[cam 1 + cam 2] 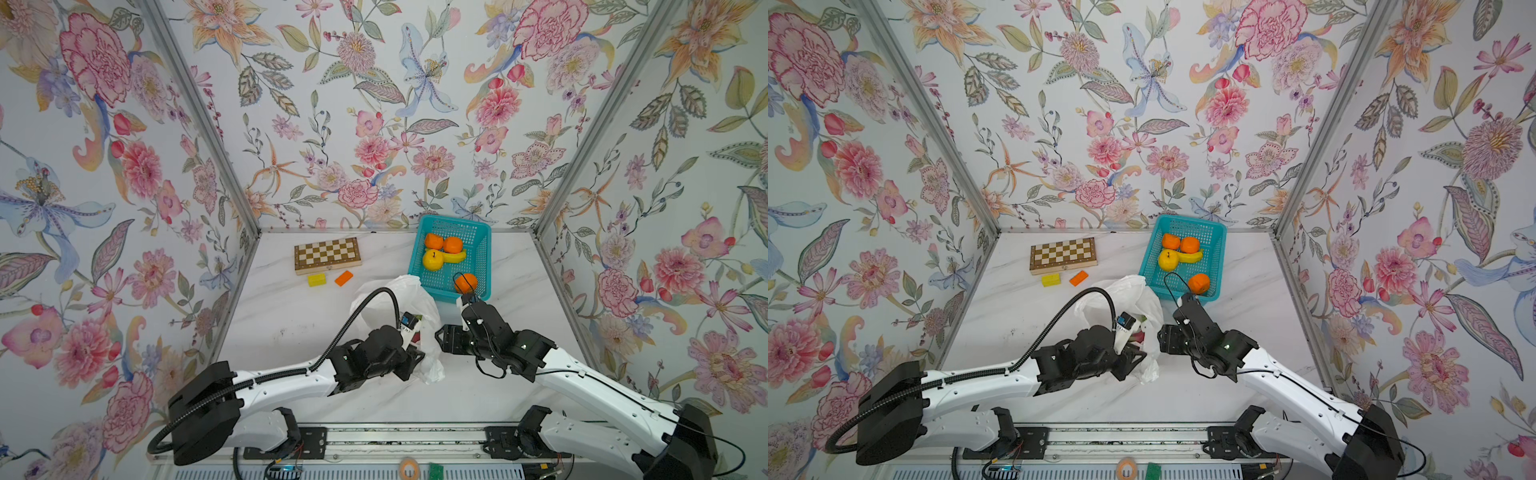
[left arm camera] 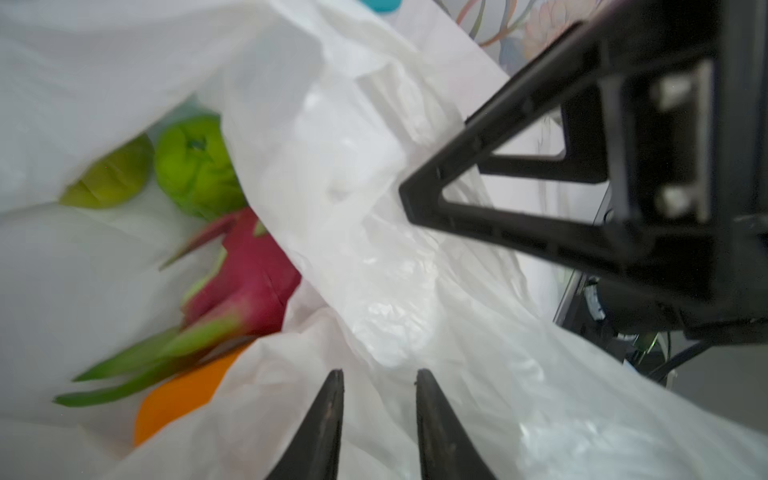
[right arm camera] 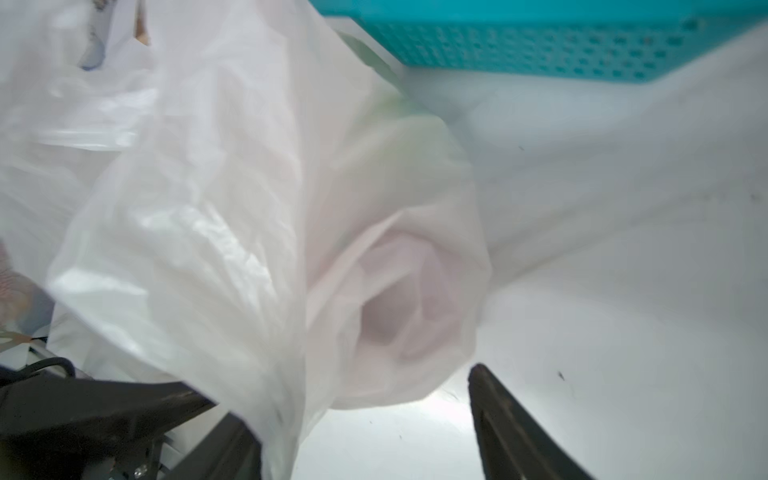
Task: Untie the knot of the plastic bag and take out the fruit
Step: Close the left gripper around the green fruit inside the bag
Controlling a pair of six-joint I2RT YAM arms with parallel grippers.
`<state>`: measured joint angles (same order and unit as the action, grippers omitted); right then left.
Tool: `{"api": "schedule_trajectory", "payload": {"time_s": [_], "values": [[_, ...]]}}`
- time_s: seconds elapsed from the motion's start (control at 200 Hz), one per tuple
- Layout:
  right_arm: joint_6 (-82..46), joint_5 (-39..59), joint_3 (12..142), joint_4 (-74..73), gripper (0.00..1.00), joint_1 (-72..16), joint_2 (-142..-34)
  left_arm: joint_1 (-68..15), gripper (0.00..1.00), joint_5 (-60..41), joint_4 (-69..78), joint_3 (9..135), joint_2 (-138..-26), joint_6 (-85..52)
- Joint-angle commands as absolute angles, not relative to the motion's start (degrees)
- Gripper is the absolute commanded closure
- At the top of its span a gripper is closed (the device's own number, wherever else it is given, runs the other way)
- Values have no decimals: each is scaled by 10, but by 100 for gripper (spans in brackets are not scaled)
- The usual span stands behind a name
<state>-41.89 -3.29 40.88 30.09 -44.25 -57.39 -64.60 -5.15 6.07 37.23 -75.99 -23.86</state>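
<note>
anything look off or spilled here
Nothing spilled or damaged. Only the thin white plastic bag looks untidy: it slumps crumpled and open beside the teal mesh basket, green fruit and a pink-red dragon fruit still inside.

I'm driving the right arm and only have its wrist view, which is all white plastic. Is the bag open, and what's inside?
Observer: Open. The left wrist view looks into the bag: a bright green fruit, a duller green one, a dragon fruit.
Operator: Any orange left?
Observer: An orange fruit, beside the dragon fruit, partly under plastic.
Operator: And the basket?
Observer: In both top views the basket holds three oranges, a yellow apple, a banana.
</note>
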Motion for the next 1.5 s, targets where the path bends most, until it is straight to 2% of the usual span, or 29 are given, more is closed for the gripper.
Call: {"api": "schedule_trajectory", "payload": {"time_s": [0.0,0.19,0.28,0.42,0.555,0.766,0.891,1.086,1.216,1.496], "values": [[-440,-17,398,323,29,-436,-538,-683,67,-9,113,350,-789,-250],[-439,6,427,309,15,-437,-506,-690,59,16,188,315,-778,-265],[-443,33,435,279,11,-440,-509,-688,55,55,176,314,-743,-251],[-448,58,443,228,6,-447,-534,-673,54,94,128,327,-687,-227],[-445,61,445,217,18,-451,-568,-654,54,96,96,336,-655,-215],[-450,55,436,226,57,-458,-591,-612,56,100,57,376,-672,-208],[-450,36,428,251,70,-463,-579,-576,56,52,70,402,-718,-201],[-456,-6,402,296,84,-465,-537,-554,57,32,96,448,-809,-180],[-464,-20,391,308,88,-465,-514,-533,57,41,137,454,-858,-202],[-470,-19,400,305,91,-466,-518,-488,49,-28,153,523,-980,-228]]}}
